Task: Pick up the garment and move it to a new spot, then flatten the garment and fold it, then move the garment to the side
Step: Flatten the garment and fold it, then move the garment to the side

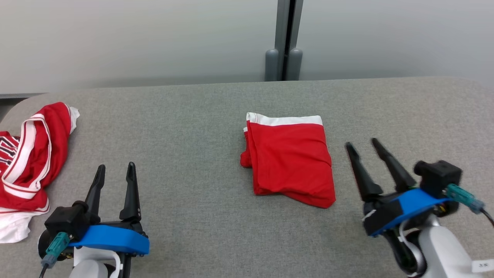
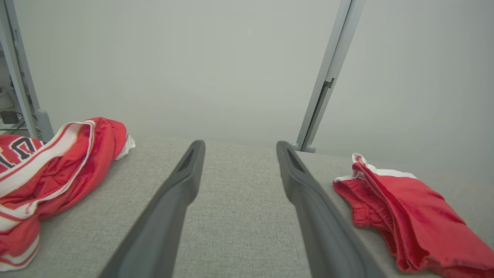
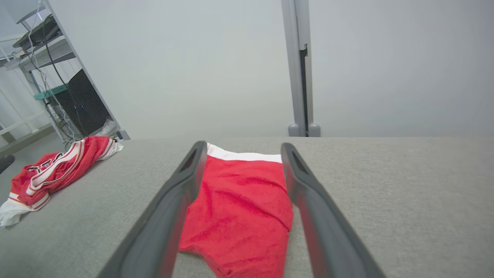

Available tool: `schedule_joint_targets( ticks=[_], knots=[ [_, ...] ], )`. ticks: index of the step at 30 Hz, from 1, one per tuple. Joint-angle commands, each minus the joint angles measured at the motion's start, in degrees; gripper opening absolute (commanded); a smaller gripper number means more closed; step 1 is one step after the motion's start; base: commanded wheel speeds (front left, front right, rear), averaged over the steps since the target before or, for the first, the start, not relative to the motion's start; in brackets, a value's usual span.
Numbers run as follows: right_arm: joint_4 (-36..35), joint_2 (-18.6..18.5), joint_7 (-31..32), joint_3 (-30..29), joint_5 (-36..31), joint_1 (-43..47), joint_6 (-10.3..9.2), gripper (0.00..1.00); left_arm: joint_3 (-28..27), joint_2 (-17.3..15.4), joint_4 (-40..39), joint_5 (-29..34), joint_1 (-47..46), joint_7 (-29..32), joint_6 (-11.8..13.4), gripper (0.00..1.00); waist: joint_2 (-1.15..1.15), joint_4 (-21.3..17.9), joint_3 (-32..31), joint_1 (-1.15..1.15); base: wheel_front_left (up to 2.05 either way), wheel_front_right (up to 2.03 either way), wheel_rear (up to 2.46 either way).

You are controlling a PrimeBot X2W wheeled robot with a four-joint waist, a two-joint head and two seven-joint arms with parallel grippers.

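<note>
A red garment [image 1: 290,158] with a white band along its far edge lies folded into a neat rectangle at the middle of the grey table [image 1: 200,127]. My right gripper [image 1: 362,143] stands open just to its right, a little above the surface, holding nothing. In the right wrist view the folded garment [image 3: 239,208] lies ahead between the two fingers [image 3: 308,208], apart from them. My left gripper [image 1: 115,166] is open at the lower left, empty, well away from the garment [image 2: 409,216].
A crumpled red and white jersey [image 1: 27,162] lies at the table's left edge, beside my left gripper. A pale wall and a grey post [image 1: 285,42] stand behind the table. Shelving with cables [image 3: 54,77] stands off to the left in the right wrist view.
</note>
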State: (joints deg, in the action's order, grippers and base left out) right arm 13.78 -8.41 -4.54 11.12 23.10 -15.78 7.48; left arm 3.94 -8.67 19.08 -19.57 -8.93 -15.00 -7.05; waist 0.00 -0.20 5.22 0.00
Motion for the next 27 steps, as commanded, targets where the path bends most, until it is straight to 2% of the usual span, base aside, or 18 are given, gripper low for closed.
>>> schedule_joint_targets(
  ticks=[1,5,10,18,27],
  knots=[
    [-0.4,0.1,-0.3,-1.7,-0.9,1.8,0.03,1.00,-0.5,-0.2,-0.3,0.3,0.5,-0.3,0.2,1.00,0.00,-0.9,-0.9,0.00,0.00,0.00,0.00],
    [-2.9,1.4,0.5,-9.9,-5.0,5.7,0.03,1.00,-1.0,-0.2,-0.8,0.4,1.6,-0.3,0.3,1.00,0.00,-2.0,-1.8,0.00,0.00,0.00,0.00],
    [-4.4,2.3,3.6,-14.1,-8.0,8.8,0.03,1.00,-1.7,-0.3,-0.9,0.5,2.8,-0.3,0.3,1.00,0.00,-3.2,-2.5,0.00,0.00,0.00,0.00],
    [-3.4,1.9,6.1,-13.0,-9.7,9.3,0.03,1.00,-2.3,-0.1,1.1,0.5,4.3,-0.3,0.4,1.00,0.00,-3.8,-4.1,0.00,0.00,0.00,0.00],
    [-0.7,1.8,5.4,-11.4,-9.8,7.7,0.03,1.00,-2.6,0.1,2.2,0.4,4.4,-0.3,0.4,1.00,0.00,-3.2,-4.7,0.00,0.00,0.00,0.00]
  ],
)
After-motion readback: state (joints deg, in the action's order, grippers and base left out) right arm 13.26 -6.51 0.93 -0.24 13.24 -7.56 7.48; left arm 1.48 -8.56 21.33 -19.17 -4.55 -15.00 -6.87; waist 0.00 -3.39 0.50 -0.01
